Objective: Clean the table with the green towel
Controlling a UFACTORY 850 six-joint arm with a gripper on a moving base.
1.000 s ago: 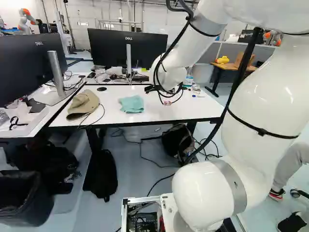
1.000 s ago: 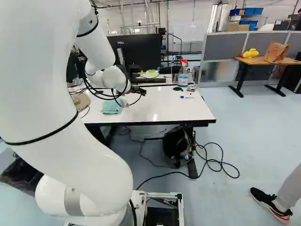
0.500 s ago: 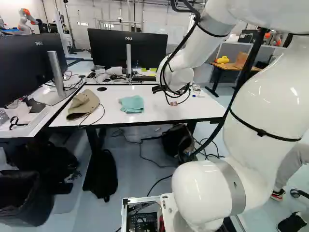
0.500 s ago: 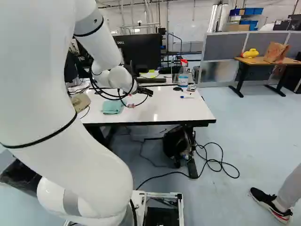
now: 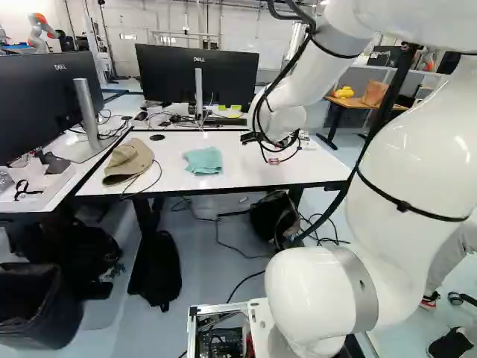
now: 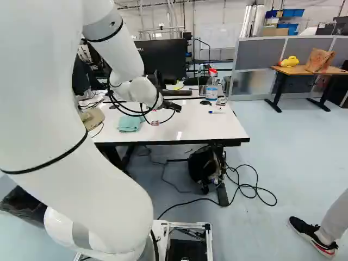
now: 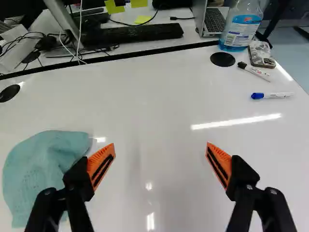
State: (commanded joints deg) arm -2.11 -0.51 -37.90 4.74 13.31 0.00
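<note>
My gripper hangs above the white table, right of the green towel in the right base view. The towel lies crumpled on the tabletop between the cap and the arm in the left base view. Seen from the wrist, the gripper is open wide, with only bare tabletop between its orange pads. Beside and partly behind one finger is the towel, ungripped.
A tan cap with a cord rests on the table. Toward its far corner stand a spray bottle, a blue-capped marker, a black-capped marker and a small bagged item. Monitors stand behind. Another robot is far back.
The arm has swung to the right over the table, carrying the open gripper away from the towel. Base, towel and cap have stayed where they were.
</note>
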